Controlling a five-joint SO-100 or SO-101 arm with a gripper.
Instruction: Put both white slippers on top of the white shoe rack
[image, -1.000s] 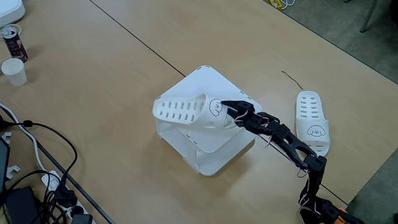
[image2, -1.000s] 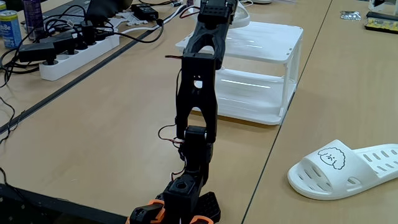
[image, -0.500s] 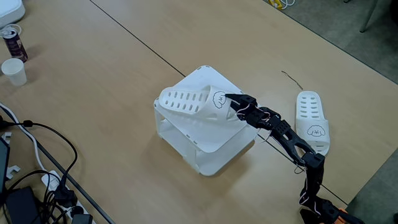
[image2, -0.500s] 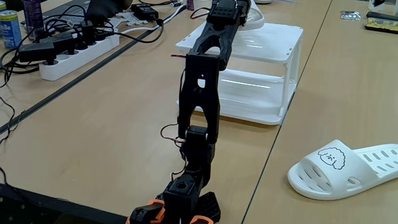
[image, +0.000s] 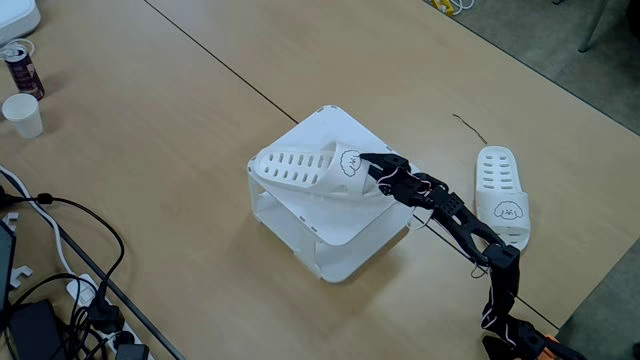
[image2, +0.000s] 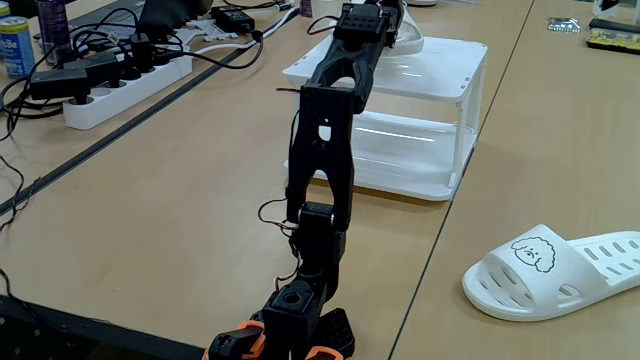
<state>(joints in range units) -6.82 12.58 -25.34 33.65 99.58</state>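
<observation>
1. Gripper (image: 366, 165) fingers are pinched on the toe-side strap edge of one white slipper (image: 300, 171), which lies on top of the white shoe rack (image: 345, 232).
2. That slipper looks light and stiff, maybe a bit slick; its thin rim is a good place to hold.
3. Second slipper (image: 500, 195) sits on the table (image: 150, 120), near the arm's base.

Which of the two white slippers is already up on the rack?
The slipper at the end effector, lying on the white shoe rack top. The other slipper lies on the table beside the arm, apart from the rack.
</observation>
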